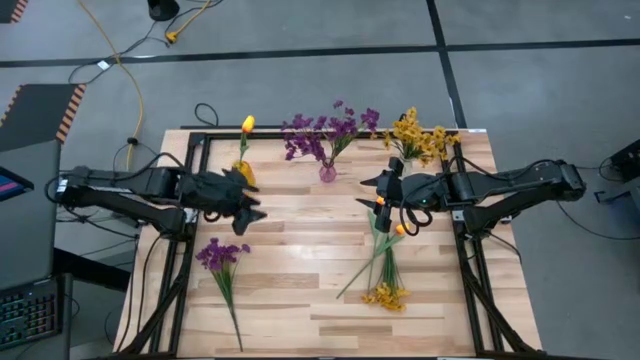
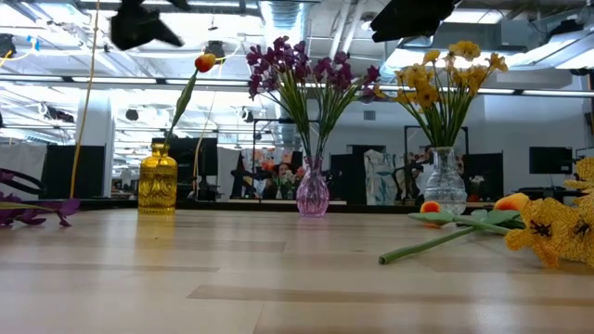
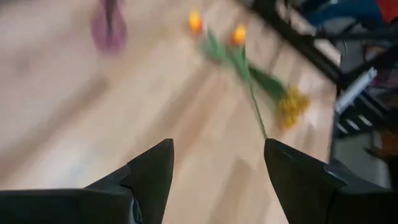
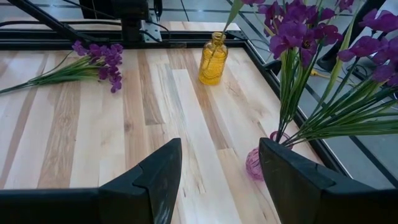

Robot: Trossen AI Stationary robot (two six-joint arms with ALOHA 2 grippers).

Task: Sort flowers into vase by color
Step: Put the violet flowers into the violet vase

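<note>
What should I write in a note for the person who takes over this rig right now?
Left gripper: open, empty, above the table near the yellow vase.
Right gripper: open, empty, above the table between the pink vase and the clear vase.
Done: one orange tulip in the yellow vase, purple flowers in the pink vase, yellow flowers in the clear vase.
Left: purple sprig lying on the left side; two orange tulips and a yellow sprig lying on the right side.
</note>
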